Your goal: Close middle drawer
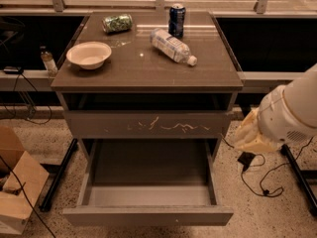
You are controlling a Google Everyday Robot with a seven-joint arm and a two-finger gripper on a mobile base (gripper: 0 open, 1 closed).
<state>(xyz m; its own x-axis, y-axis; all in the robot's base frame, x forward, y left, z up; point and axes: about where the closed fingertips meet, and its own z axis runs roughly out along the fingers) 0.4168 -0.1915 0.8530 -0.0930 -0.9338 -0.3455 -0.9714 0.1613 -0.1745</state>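
The middle drawer (pixel 148 215) is pulled far out at the bottom of the grey-brown cabinet. Its plain flat front faces me and its lighter grey inner box (pixel 148 195) is empty. Above it sits a shut drawer front marked with pale scratches (pixel 148 125). My arm comes in from the right edge. Its cream-coloured gripper end (pixel 251 134) hangs beside the cabinet's right side, level with the gap between the two drawers. It is apart from the open drawer and touches nothing.
On the cabinet top (pixel 143 76) are a white bowl (pixel 89 54), a lying green can (pixel 117 23), an upright blue can (pixel 177 20) and a lying plastic bottle (pixel 172 46). A cardboard box (pixel 15 182) stands at left. Cables (pixel 257 182) lie on the floor at right.
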